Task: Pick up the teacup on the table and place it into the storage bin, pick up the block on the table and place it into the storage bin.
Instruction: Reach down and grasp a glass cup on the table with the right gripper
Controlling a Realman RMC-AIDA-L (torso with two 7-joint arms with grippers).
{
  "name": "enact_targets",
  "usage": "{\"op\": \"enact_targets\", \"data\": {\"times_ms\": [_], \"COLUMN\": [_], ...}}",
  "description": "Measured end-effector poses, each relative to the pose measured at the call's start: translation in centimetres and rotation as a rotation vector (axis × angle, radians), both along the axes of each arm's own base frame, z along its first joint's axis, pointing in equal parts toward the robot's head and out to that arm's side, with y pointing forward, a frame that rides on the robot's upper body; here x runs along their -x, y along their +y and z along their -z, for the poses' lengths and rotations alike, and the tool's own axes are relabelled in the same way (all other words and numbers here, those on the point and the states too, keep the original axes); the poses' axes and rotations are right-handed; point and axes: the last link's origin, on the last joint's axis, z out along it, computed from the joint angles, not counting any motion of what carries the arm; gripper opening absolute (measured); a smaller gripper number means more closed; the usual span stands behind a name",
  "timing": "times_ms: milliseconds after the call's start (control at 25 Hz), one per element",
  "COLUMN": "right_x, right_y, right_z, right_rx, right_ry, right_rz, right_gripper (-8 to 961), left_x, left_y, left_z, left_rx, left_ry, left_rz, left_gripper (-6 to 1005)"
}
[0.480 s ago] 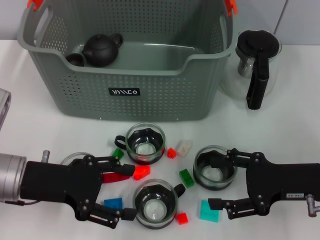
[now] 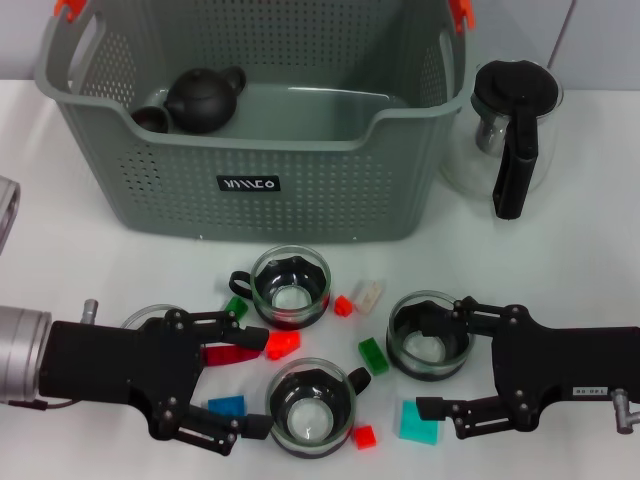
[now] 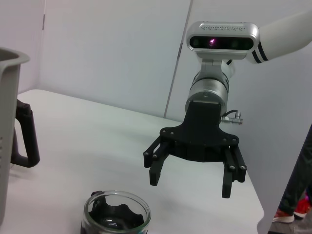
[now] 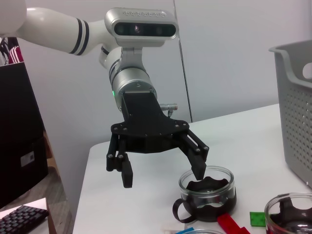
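Table (image 2: 60, 250) bears storage bin (image 2: 250, 190), teacups (image 2: 290, 285), blocks (image 2: 373, 355).

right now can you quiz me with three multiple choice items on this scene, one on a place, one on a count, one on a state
1. Where is the black teapot?
A. inside the storage bin
B. on the table beside the glass jug
C. in the left gripper

2. How many glass teacups with black holders stand in sight between the two grippers in the head view?
A. one
B. three
C. five

3. How does the right gripper stand?
A. shut on a teacup
B. shut on a block
C. open, jaws spread, holding nothing

Answers:
1. A: the teapot lies on the bin's floor near a back corner.
2. B: one, another, a third.
3. C: its fingers are wide apart, gripping nothing.
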Motion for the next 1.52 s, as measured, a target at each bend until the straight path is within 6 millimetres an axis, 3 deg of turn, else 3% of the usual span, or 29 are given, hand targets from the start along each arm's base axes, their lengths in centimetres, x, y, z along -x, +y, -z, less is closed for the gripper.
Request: {"op": "enact_targets", "data": {"times_ms": [480,720,920,1200,1520], "right_x": [0.9,2.6,5.4,8.3,8.8], "right_y": [1.0,3.4,4.8,5.9,6.7], "right_z": [-0.8,-2.8,-4.0,-1.3,1.9], "right_rx": [0.038,0.164,0.173,0.216,0.153], "right_ry": [-0.038,-0.349,-0.516,-0.685,-0.807], "right_rz": [0.009,0.088,0.017,-0.132,-0.175], "right_gripper": [944,945,941,934,753], "left_x": [0.2,0.3,0.4,0.6,0.6], "left_y": [0.5,0.9,0.9,1.1,1.1], "left_z": [-0.2,-0.8,-0.8,-0.6,-0.7], "left_rx": [-0.033,-0.066,-0.077,-0.093,-0.104], "left_ry": [0.016,0.004,0.005,0.001,-0.008], "left_rz": [-0.011,-0.024,-0.030,-0.049,-0.060], "left_gripper": [922,920,918,916,914]}}
